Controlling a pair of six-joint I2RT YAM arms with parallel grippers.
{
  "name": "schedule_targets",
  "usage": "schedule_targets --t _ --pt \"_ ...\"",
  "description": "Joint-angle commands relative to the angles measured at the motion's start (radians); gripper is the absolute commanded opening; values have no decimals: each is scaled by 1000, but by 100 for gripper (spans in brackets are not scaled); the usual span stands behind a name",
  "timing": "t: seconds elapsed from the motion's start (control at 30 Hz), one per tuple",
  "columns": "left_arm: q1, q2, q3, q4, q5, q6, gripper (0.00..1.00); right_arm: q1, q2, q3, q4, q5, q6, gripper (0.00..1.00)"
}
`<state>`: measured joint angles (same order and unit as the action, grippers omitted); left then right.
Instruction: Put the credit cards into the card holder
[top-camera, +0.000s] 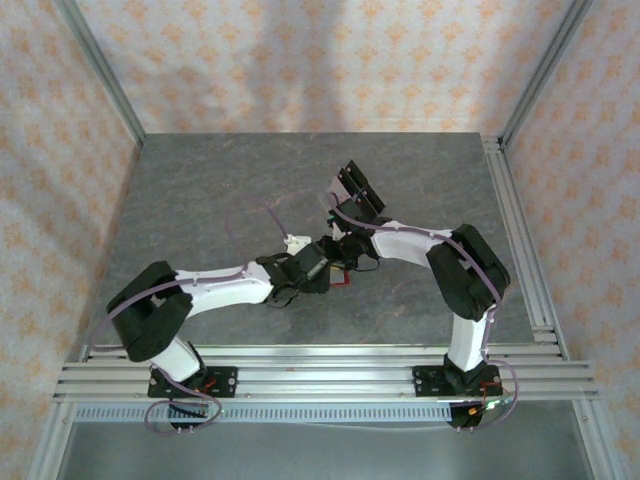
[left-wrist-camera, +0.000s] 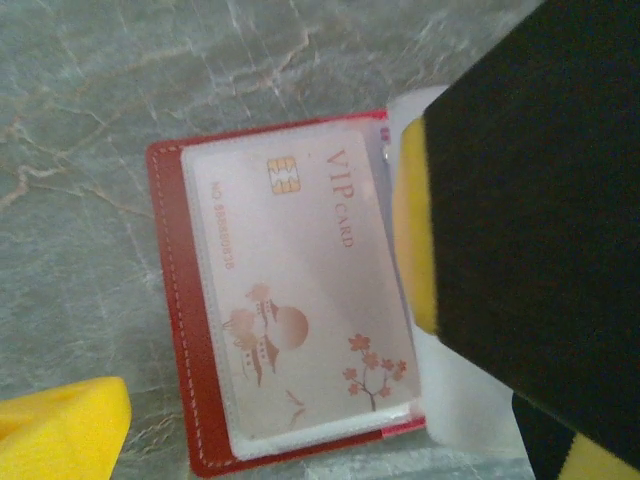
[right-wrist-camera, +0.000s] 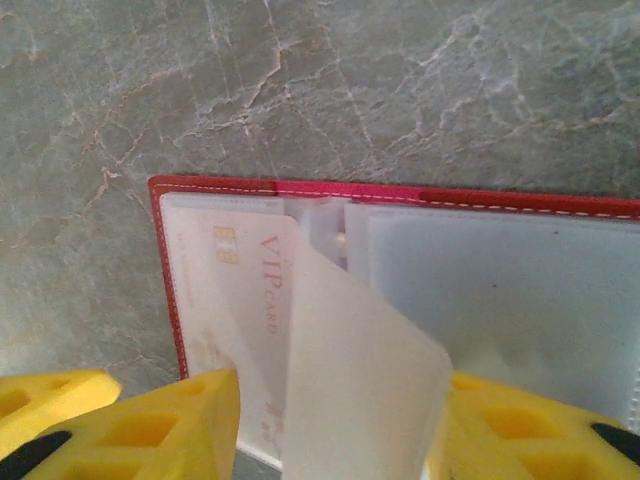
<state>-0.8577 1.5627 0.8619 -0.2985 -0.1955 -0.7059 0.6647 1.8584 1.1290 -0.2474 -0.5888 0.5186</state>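
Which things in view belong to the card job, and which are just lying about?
Job:
- red card holder, lying open
- VIP card, in a clear sleeve of it
- pale sheet raised over it; card or sleeve page, unclear

Lying about:
- stand with black blocks

A grey, marble-veined tabletop (top-camera: 250, 190) is filling the middle of the cell. Walls (top-camera: 300, 60) papered in cream with an orange floral motif are closing it in at 9, 12 and 3 o'clock. Aluminium posts (top-camera: 100, 70) are rising at 10 and 2 o'clock, rails (top-camera: 320, 372) are running along 6 o'clock, and soft light is casting faint shadows at 12.
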Motion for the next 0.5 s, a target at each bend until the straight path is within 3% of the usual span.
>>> schedule_targets --t 0.0,0.47 --pt "-4 -91 -21 -35 -63 7 100 10 2 25 12 -17 21 49" --pt "7 -359 -123 -149 -201 -71 100 78 66 165 -49 -2 31 49"
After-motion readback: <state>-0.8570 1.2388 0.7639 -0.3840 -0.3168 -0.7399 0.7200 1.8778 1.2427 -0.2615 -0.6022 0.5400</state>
